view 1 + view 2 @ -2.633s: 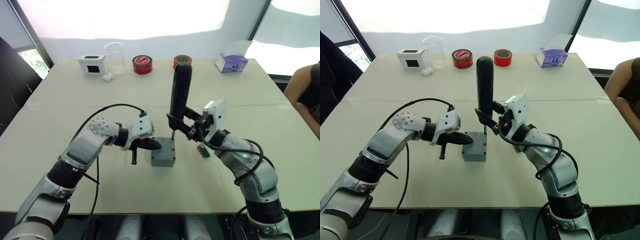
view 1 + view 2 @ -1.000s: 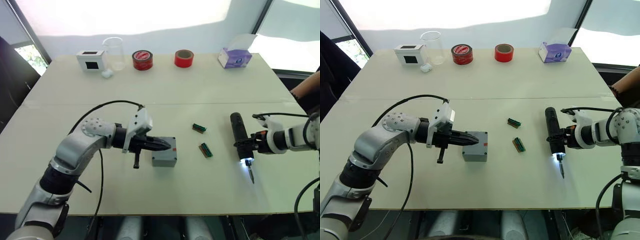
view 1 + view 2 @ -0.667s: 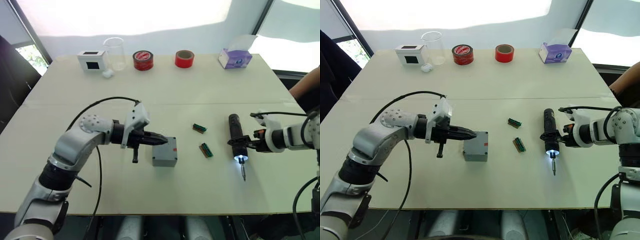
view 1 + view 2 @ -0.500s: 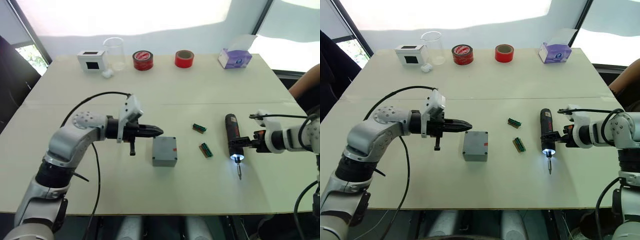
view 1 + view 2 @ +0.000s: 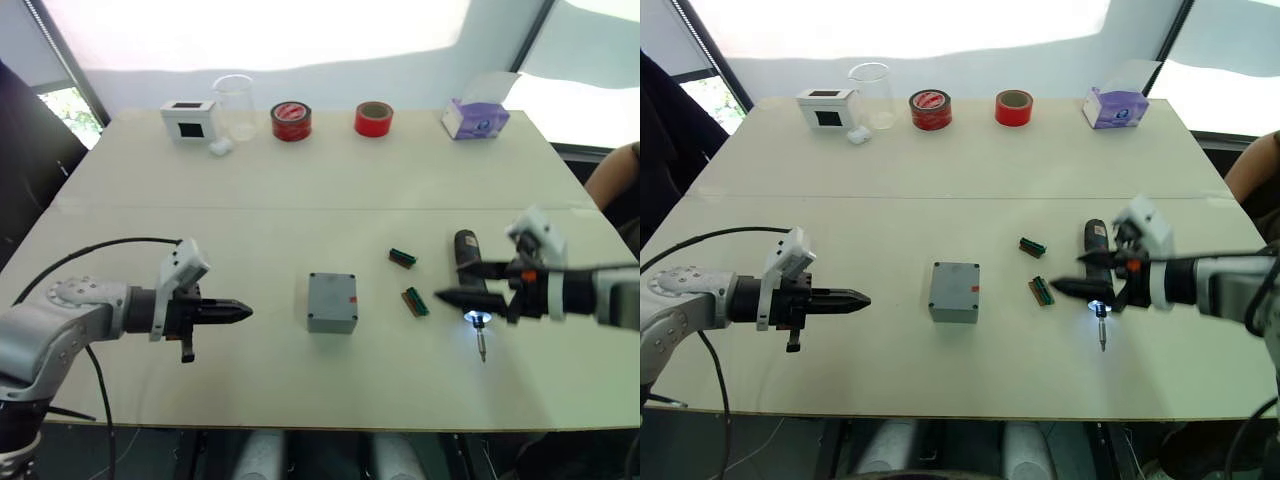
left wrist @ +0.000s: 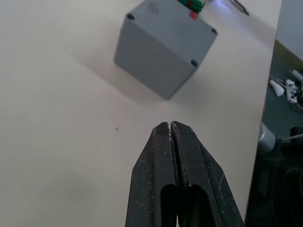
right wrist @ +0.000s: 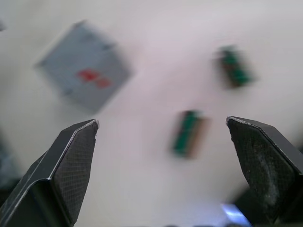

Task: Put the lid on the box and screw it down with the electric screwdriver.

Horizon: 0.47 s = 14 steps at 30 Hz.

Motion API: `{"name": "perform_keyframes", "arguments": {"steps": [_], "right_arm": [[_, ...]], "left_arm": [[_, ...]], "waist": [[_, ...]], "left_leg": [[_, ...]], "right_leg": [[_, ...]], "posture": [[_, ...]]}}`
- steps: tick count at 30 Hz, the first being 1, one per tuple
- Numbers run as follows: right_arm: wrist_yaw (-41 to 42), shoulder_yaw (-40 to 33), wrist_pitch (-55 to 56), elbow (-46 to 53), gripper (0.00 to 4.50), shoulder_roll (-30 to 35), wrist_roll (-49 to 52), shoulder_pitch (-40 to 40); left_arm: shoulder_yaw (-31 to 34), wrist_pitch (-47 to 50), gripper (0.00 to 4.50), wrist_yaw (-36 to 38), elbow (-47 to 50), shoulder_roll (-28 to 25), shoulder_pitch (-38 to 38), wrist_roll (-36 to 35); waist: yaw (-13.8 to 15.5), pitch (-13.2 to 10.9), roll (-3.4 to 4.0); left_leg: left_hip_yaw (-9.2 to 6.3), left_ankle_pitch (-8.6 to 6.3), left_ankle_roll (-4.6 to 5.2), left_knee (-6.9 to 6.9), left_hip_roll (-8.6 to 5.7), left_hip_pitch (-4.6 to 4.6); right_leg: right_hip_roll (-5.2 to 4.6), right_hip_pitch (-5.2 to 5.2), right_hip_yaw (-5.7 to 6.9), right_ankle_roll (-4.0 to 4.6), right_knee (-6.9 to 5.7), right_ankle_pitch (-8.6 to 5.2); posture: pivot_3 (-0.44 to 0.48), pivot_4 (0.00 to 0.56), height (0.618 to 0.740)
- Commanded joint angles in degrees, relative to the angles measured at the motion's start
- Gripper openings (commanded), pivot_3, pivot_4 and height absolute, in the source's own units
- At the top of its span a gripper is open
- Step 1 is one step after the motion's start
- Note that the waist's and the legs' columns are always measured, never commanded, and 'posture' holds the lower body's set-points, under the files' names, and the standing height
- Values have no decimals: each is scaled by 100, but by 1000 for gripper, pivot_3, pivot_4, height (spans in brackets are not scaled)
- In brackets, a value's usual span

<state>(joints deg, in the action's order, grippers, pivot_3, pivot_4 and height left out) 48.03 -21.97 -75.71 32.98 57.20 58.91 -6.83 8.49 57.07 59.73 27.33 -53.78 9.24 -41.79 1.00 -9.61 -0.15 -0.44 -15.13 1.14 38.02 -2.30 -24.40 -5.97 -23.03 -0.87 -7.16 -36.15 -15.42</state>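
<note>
Right pincer (image 5: 478, 293) has released the electric screwdriver (image 5: 468, 276) onto the desk (image 5: 300, 190), spread wide; left pincer (image 5: 240, 312), pressed closed, has retreated from the box (image 5: 331, 301); lid (image 6: 169, 21) looks fastened, probably.

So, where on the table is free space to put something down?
The wide strip between the tape rolls at the far edge and the box is bare, as is the patch between the left gripper and the box. It is crowded around the bit holders, the electric screwdriver and the right gripper.
</note>
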Motion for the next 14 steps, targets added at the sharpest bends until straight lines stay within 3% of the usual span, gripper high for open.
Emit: {"name": "perform_keyframes", "arguments": {"steps": [1,8,14], "right_arm": [[285,-1,466,539,4436,6,-53,761],[452,145,1131,524,4436,38,-429,1523],[350,143,1150,406,4436,-105,-116,1419]], "left_arm": [[31,126,0,-150,452,-18,-252,-239],[-69,90,0,-135,978,-160,-1137,-407],[-223,-80,0,-390,871,121,-1048,-378]], "waist": [[-11,5,-9],[-33,7,-7],[-9,8,-9]], "left_leg": [[0,0,0,1,0,0],[6,-1,-2,-7,4,1],[6,-1,-3,-5,0,1]], "right_leg": [[-2,1,0,11,3,-3],[-2,-12,-6,16,2,-4],[-12,-6,-4,21,8,-4]], "posture": [[0,150,740],[0,150,740],[0,150,740]]}}
